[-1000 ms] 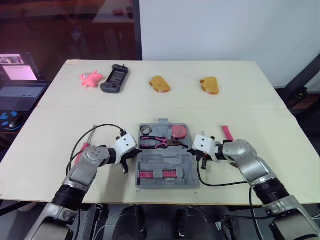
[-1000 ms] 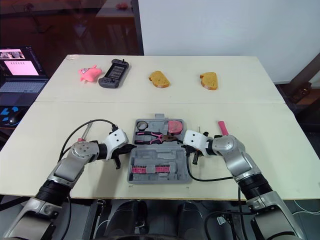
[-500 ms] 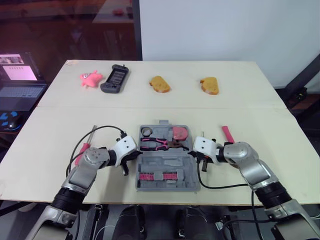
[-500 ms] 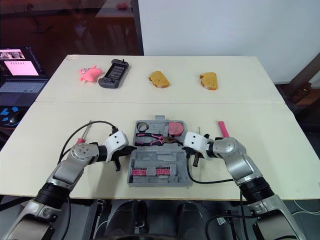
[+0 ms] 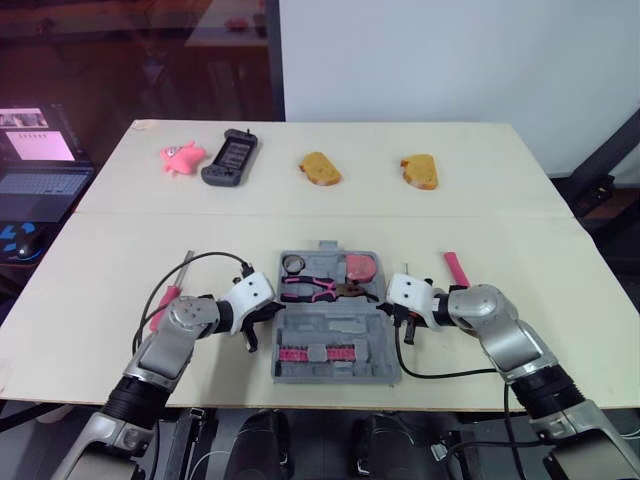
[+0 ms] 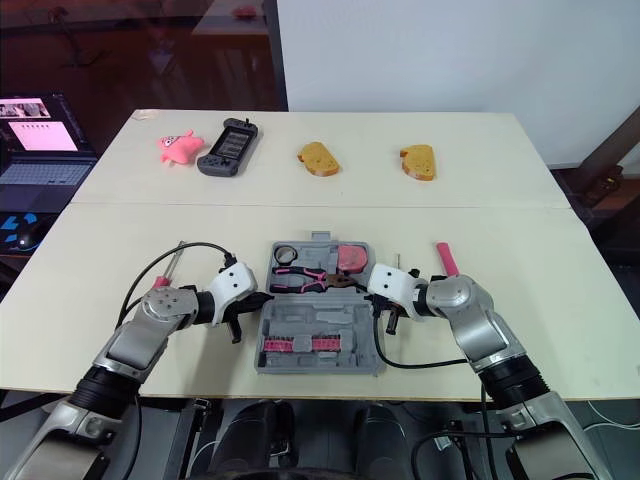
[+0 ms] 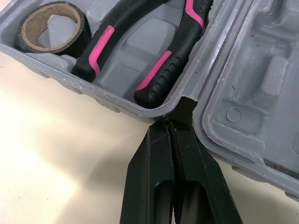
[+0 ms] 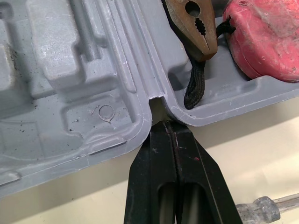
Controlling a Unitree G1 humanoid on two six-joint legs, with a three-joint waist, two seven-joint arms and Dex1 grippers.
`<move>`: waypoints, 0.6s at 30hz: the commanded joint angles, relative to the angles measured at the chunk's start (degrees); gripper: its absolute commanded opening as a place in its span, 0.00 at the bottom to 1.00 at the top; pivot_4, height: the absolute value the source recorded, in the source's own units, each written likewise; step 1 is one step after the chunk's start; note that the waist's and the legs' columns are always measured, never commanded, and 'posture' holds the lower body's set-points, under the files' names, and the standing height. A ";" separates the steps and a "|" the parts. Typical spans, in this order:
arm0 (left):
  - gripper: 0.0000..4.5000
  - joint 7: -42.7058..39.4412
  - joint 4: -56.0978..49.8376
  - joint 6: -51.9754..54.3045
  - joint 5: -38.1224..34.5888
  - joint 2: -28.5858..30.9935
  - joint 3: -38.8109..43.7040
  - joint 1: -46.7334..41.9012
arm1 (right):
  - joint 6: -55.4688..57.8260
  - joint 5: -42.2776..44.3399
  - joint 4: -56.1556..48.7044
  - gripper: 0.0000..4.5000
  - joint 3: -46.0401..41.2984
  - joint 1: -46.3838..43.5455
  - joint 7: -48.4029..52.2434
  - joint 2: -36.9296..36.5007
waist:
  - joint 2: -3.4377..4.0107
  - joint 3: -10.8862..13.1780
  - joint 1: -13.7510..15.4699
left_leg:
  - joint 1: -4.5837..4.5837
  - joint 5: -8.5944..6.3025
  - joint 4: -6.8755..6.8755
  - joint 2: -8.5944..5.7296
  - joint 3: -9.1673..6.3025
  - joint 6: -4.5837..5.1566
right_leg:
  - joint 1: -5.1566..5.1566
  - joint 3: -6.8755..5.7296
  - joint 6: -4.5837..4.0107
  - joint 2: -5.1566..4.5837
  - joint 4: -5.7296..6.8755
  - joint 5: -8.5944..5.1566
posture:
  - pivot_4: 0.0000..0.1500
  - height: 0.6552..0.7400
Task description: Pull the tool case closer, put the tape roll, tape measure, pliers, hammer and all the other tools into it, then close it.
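Note:
The grey tool case (image 5: 335, 322) lies open near the table's front edge. Its far half holds a black tape roll (image 5: 294, 263), pink-and-black pliers (image 5: 315, 289) and a red tape measure (image 5: 360, 267). A row of pink bits (image 5: 312, 352) sits in the near half. My left gripper (image 7: 169, 126) is shut, its tips pressed into the hinge notch on the case's left side. My right gripper (image 8: 164, 125) is shut too, its tips in the hinge notch on the right side. A pink-handled tool (image 5: 456, 268) lies right of the case and a screwdriver (image 5: 170, 292) lies to its left.
Along the table's far edge lie a pink toy (image 5: 181, 157), a dark game controller (image 5: 229, 157) and two pieces of bread (image 5: 319, 167) (image 5: 419, 171). A clear-handled screwdriver (image 8: 268, 207) rests beside my right gripper. A laptop (image 5: 40, 160) stands off the table's left side.
The case has slid slightly toward the table's front edge, with both shut grippers moving along with it at its hinge notches.

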 commanded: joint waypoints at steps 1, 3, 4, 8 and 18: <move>0.01 -2.01 -2.31 -0.50 -1.53 -2.77 -3.65 -0.47 | 0.55 1.71 -1.93 0.00 3.19 1.49 2.15 1.48 | 0.00 0.00 0.05 | 0.00 0.00 0.00 0.00 0.00 0.00 | 0.00 0.00 0.00 0.00 0.00 0.00 | 1.00 0.75; 0.01 -1.96 -2.14 -0.54 -1.40 -3.01 -3.81 -0.60 | 1.03 1.75 -2.28 0.00 3.20 1.68 2.20 1.59 | 0.00 -0.01 0.05 | 0.00 0.00 0.00 0.00 -0.01 0.00 | 0.00 0.00 0.00 -0.01 0.00 0.00 | 1.00 0.75; 0.01 -1.87 -2.06 -0.51 -1.31 -3.27 -3.98 -0.72 | 1.26 1.75 -2.49 0.00 3.22 1.82 2.20 1.61 | -0.01 -0.02 0.07 | 0.00 0.00 0.00 0.00 -0.01 0.00 | 0.01 0.00 0.00 -0.01 0.00 0.00 | 1.00 0.75; 0.01 -1.77 -1.82 -0.38 -1.13 -3.96 -4.35 -1.15 | 2.25 1.71 -3.14 0.00 3.37 2.24 2.44 1.37 | -0.01 -0.03 0.20 | 0.00 -0.01 0.00 0.00 -0.02 0.01 | 0.01 0.00 0.00 -0.02 -0.01 0.00 | 1.00 0.75; 0.01 -2.14 -0.99 -0.82 -0.97 -4.26 -4.13 -1.27 | 3.09 1.59 -3.70 0.00 2.81 3.00 2.25 0.55 | -0.10 -0.13 0.92 | 0.00 -0.02 0.01 0.00 -0.02 0.03 | 0.00 0.00 0.00 -0.03 -0.02 0.00 | 1.00 0.75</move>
